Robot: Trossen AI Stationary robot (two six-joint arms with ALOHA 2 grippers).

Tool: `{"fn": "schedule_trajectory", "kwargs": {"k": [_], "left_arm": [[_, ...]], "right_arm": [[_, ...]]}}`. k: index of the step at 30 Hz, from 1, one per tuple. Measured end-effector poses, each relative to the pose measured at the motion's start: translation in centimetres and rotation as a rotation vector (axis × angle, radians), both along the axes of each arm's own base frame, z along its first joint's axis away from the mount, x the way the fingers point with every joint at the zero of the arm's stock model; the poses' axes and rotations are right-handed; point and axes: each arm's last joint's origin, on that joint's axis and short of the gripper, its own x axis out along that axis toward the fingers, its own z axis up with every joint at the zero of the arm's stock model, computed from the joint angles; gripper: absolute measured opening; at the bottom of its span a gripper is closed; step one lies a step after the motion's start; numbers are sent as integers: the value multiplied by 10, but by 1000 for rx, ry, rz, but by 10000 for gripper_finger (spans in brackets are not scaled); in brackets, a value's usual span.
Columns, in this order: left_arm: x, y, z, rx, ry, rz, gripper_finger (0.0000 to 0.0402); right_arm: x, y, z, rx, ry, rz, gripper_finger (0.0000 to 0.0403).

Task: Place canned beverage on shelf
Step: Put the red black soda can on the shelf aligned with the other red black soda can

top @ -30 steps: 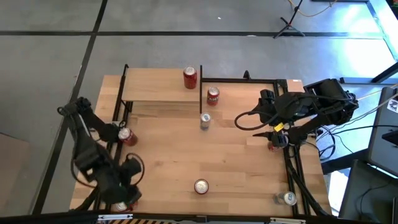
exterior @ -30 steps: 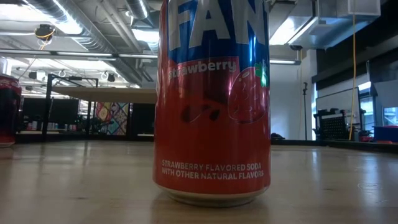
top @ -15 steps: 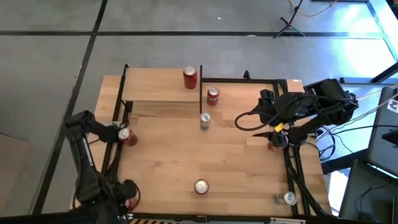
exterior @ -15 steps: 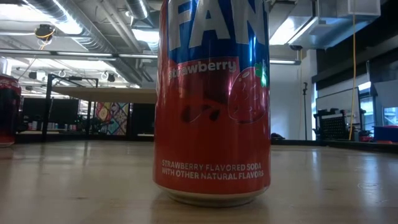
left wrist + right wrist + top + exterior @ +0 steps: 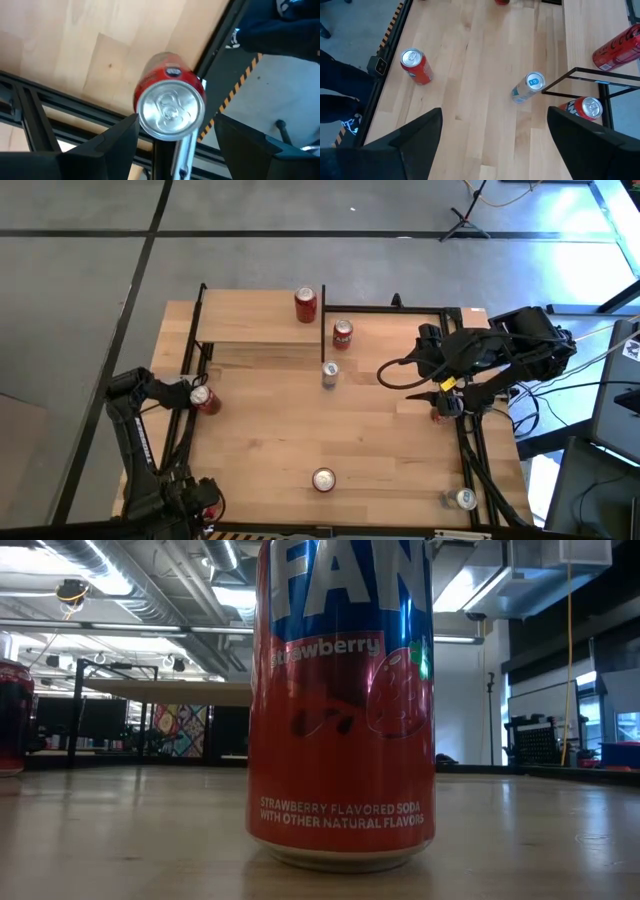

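The shelf (image 5: 255, 315) is a small light-wood board on black posts at the table's far left; a red can (image 5: 306, 304) stands on its right end. My left gripper (image 5: 198, 496) is open at the table's near left corner, above another red can (image 5: 170, 107); its fingers (image 5: 117, 137) stand on either side of the can's silver top without touching. My right gripper (image 5: 432, 350) is open and empty (image 5: 495, 112) over the table's right side.
Loose cans stand on the table: a red one (image 5: 342, 333) and a silver-blue one (image 5: 329, 373) beside the shelf, a red one (image 5: 203, 397) at the left edge, a strawberry soda can (image 5: 340, 700) near the front middle, and one (image 5: 464, 498) at the near right corner.
My left gripper has gone toward the table's near left corner, coming over the red can there, and the arm has folded back toward the near edge. My right arm has kept still.
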Motion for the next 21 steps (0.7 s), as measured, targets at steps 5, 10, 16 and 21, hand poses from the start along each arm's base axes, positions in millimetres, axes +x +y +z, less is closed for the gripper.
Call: {"fn": "schedule_trajectory", "kwargs": {"k": [5, 10, 16, 21], "left_arm": [[-3, 1, -11, 27, 14, 2, 254], [-3, 2, -19, 39, 22, 1, 254], [-2, 0, -20, 12, 9, 0, 254], [-3, 2, -18, 13, 13, 16, 254]], "right_arm": [[0, 0, 0, 3, 0, -4, 348], [0, 0, 0, 13, 2, -16, 348], [0, 0, 0, 16, 2, -18, 348], [0, 0, 0, 3, -2, -30, 348]]}}
